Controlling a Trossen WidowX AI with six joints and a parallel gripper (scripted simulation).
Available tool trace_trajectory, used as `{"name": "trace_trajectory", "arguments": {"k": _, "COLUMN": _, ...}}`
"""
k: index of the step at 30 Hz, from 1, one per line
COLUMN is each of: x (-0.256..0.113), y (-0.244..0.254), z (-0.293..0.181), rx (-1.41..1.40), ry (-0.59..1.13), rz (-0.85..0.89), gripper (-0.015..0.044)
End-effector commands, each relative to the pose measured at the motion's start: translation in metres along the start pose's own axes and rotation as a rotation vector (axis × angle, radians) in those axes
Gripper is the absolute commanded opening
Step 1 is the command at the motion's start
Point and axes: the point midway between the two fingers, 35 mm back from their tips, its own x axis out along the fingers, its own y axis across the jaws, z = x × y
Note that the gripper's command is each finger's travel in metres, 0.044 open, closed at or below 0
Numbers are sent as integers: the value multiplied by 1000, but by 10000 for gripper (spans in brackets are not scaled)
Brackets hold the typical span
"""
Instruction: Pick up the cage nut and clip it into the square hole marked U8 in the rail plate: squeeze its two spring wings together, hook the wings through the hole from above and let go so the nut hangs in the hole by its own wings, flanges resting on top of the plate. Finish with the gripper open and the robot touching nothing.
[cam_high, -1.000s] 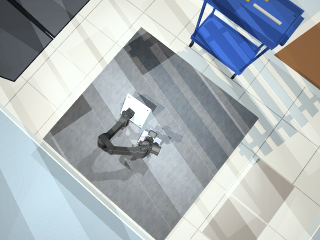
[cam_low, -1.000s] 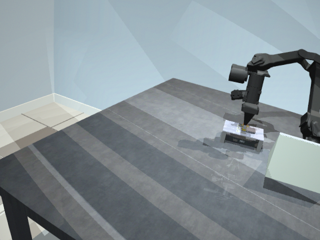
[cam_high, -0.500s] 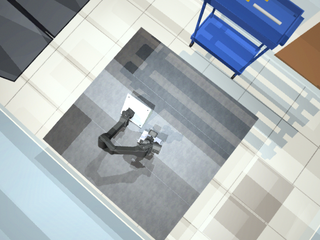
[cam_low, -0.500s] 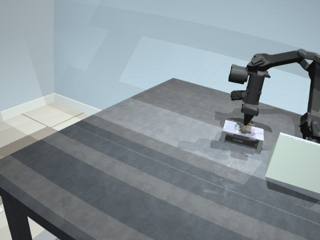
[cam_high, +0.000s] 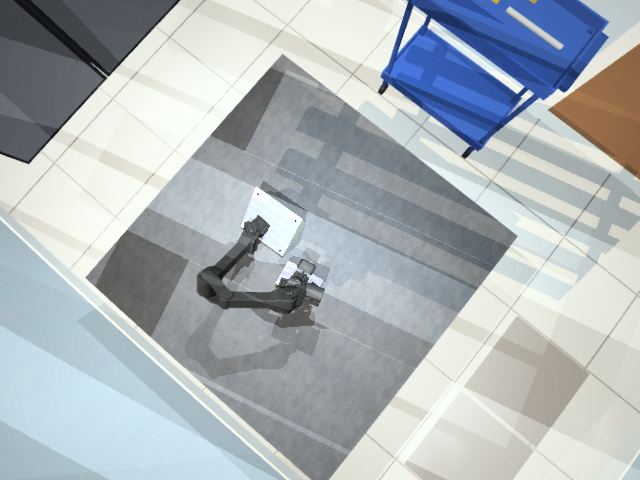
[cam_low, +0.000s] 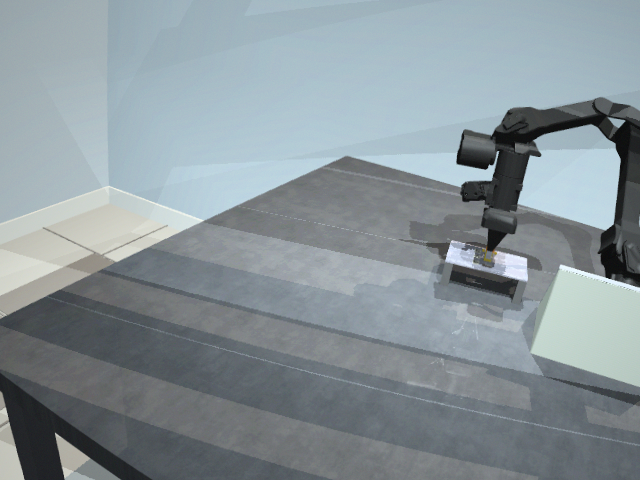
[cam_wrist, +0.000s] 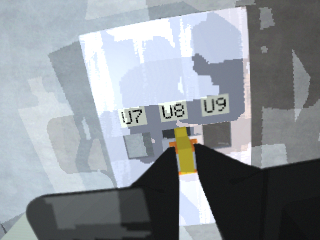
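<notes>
The rail plate (cam_high: 286, 269) (cam_low: 511, 264) (cam_wrist: 155, 87) is a small pale raised bridge with square holes. In the wrist view the label U8 (cam_wrist: 173, 111) stands between U7 and U9. My gripper (cam_low: 489, 249) (cam_wrist: 184, 152) points down at the plate and is shut on the cage nut (cam_wrist: 186, 159), yellow with orange edges. The nut is at the U8 hole (cam_wrist: 170, 134), whose dark far part shows beyond it. The fingertips and nut hide the near part of that hole. How deep the wings sit, and whether the flanges touch the plate, cannot be told.
The U7 hole (cam_wrist: 138, 145) and U9 hole (cam_wrist: 218, 135) lie either side. A pale green block (cam_low: 584, 325) with a white top (cam_high: 279, 219) stands near the plate, by the arm's base. A blue cart (cam_high: 449, 93) stands off the table.
</notes>
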Motion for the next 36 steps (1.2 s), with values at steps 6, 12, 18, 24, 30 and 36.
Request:
{"name": "trace_trajectory", "arguments": {"k": 6, "x": 1, "y": 2, "z": 0, "rx": 0, "ry": 4, "rz": -20, "gripper": 26}}
{"name": "trace_trajectory", "arguments": {"k": 12, "x": 1, "y": 2, "z": 0, "rx": 0, "ry": 4, "rz": -24, "gripper": 26}}
{"name": "trace_trajectory", "arguments": {"k": 18, "x": 2, "y": 4, "z": 0, "rx": 0, "ry": 4, "rz": -26, "gripper": 26}}
{"name": "trace_trajectory", "arguments": {"k": 24, "x": 2, "y": 5, "z": 0, "rx": 0, "ry": 4, "rz": -27, "gripper": 26}}
{"name": "trace_trajectory", "arguments": {"k": 30, "x": 2, "y": 6, "z": 0, "rx": 0, "ry": 4, "rz": -27, "gripper": 26}}
{"name": "trace_trajectory", "arguments": {"k": 36, "x": 2, "y": 7, "z": 0, "rx": 0, "ry": 4, "rz": -26, "gripper": 26}}
